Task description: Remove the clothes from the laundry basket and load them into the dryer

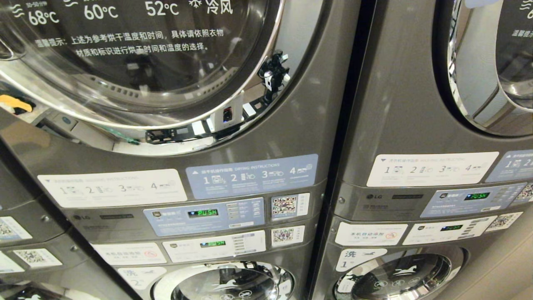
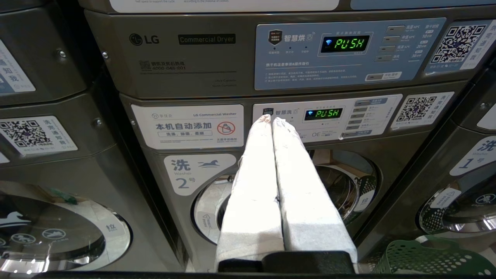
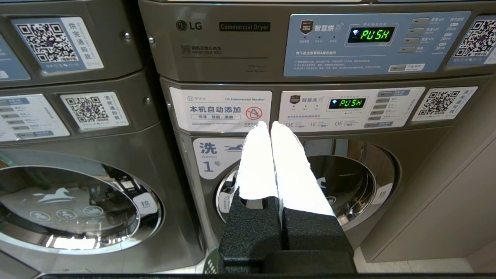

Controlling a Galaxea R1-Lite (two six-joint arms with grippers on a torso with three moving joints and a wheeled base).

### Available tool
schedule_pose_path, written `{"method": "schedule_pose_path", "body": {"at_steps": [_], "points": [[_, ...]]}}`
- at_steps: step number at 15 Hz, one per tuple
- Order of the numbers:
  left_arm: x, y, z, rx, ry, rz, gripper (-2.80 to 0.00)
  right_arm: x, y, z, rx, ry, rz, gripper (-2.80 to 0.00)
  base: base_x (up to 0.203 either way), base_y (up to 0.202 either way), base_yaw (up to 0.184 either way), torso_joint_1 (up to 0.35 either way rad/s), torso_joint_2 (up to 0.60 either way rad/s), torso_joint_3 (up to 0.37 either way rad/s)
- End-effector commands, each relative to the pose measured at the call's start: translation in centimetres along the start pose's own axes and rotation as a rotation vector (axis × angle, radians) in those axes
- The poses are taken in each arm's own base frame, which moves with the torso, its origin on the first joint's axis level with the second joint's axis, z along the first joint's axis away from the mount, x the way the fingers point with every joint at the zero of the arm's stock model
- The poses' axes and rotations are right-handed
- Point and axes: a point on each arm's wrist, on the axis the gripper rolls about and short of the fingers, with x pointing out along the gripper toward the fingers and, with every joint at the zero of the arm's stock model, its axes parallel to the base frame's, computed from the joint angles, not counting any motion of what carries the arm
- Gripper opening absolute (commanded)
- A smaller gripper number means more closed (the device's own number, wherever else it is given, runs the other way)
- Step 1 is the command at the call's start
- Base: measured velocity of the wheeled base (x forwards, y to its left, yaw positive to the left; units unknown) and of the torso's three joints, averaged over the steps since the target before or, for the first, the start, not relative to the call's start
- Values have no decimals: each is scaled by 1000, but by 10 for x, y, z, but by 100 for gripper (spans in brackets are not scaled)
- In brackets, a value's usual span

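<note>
I'm at the very start here — nothing picked up yet, as far as I can judge. My head camera looks at two stacked machines side by side; the dryer door (image 1: 137,62) of the nearer stack fills the upper left, round, glassy and closed, with its control panel (image 1: 204,216) reading PUSH below it.

Neither arm shows in the head view. The left gripper (image 2: 271,121) has its two white-wrapped fingers pressed together with nothing between them, hanging in front of the washer marked 2. The right gripper (image 3: 269,126) is the same — fingers together, empty — in front of the washer marked 1.

The laundry basket (image 2: 426,257) is only partly visible: a green lattice wall and rim low down by the foot of the machines, seen from the left wrist. I cannot see any clothes in it from here.

So the step in hand is getting set. Next, I reckon the dryer door has to come open, and one gripper must spread its fingers and go down to the basket, which sits well below where both arms hang.
</note>
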Motion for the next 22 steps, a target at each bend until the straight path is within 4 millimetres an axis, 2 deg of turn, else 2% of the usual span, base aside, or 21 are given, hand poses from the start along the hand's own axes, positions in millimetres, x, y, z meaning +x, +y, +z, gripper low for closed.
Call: {"method": "schedule_pose_path", "body": {"at_steps": [1, 22], "points": [[0, 0, 0, 0, 1, 0, -280, 0, 0, 0, -1, 1, 0, -280, 0, 0, 0, 0, 0, 0], [0, 0, 0, 0, 2, 0, -280, 0, 0, 0, -1, 0, -1, -280, 0, 0, 0, 0, 0, 0]]}}
